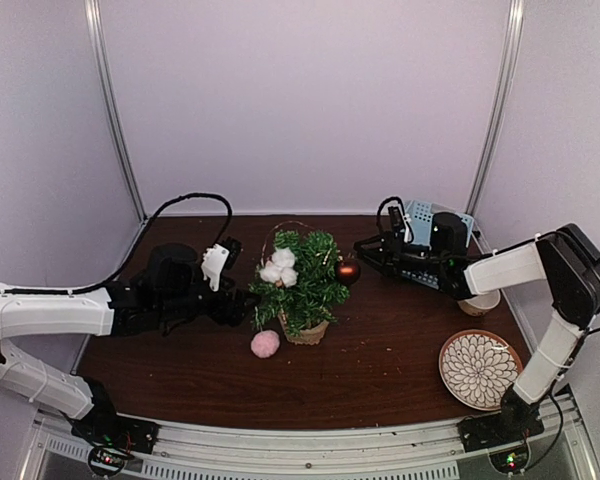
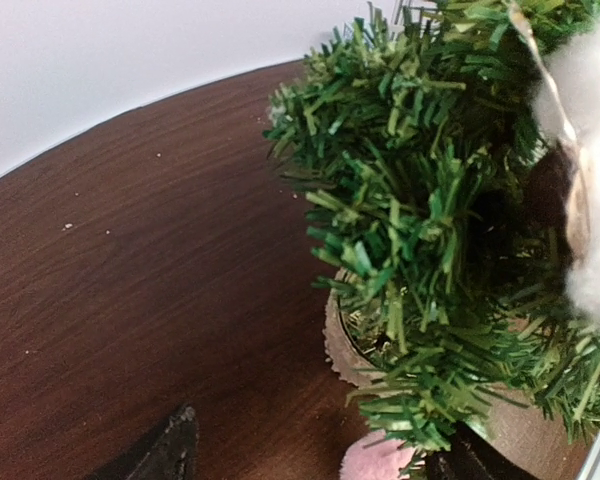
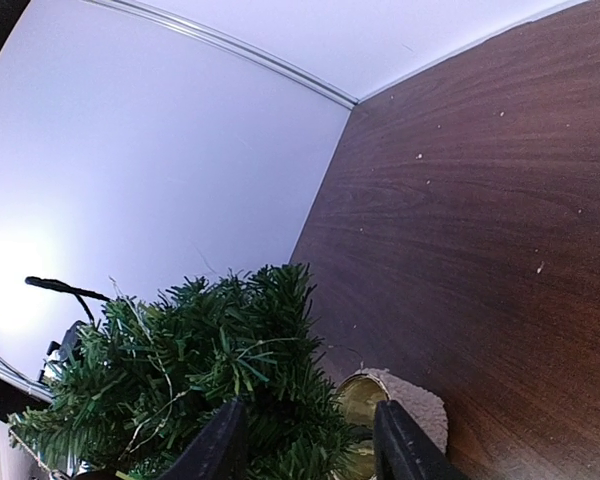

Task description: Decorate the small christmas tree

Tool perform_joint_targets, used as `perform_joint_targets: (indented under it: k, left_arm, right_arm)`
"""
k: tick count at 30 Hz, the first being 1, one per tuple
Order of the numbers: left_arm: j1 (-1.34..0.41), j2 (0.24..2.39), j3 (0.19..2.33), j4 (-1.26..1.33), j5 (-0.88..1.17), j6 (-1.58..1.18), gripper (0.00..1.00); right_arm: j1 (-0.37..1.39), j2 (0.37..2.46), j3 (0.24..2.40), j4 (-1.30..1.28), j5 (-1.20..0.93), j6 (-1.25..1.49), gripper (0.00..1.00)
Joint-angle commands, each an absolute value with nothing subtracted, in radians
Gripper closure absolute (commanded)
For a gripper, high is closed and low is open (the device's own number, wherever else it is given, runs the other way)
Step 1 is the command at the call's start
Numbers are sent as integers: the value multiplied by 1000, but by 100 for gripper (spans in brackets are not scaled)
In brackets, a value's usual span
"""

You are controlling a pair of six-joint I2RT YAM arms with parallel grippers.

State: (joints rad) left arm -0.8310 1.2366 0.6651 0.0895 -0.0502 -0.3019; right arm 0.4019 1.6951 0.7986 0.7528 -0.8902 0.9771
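The small christmas tree [image 1: 305, 290] stands mid-table in its tan pot [image 1: 306, 333]. A white cotton tuft [image 1: 278, 268] sits on its upper left, and a dark red ball [image 1: 347, 270] hangs at its right edge. A pink pom-pom [image 1: 265, 344] lies on the table in front of the pot. My left gripper [image 1: 242, 300] is at the tree's left side, open; its wrist view shows the branches [image 2: 420, 230], the pot [image 2: 345, 350] and the pom-pom [image 2: 375, 462] between the wide fingers. My right gripper [image 1: 365, 248] is open at the tree's right, with branches [image 3: 200, 370] and the pot [image 3: 405, 400] between its fingers.
A patterned plate [image 1: 479, 369] lies at the front right beside the right arm. A small beige cup [image 1: 478, 303] stands under the right arm, and a pale blue box [image 1: 427, 215] stands behind the arm. White walls close in the table on three sides.
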Motion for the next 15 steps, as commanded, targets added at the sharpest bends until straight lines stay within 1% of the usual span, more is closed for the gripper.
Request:
perform_joint_targets:
  k: [1, 6, 11, 15]
  left_arm:
    - [-811, 1256, 696, 155, -83, -323, 22]
    - [-784, 1273, 702, 173, -81, -332, 23]
    - [-763, 1294, 716, 198, -47, -345, 23]
    - [-761, 1312, 733, 202, -34, -341, 24]
  right_arm:
    - [427, 1721, 814, 772, -915, 992, 55]
    - [438, 1718, 790, 763, -917, 986, 66]
    - [456, 1712, 766, 774, -925, 991, 70]
    - [468, 1705, 742, 792, -934, 1003, 72]
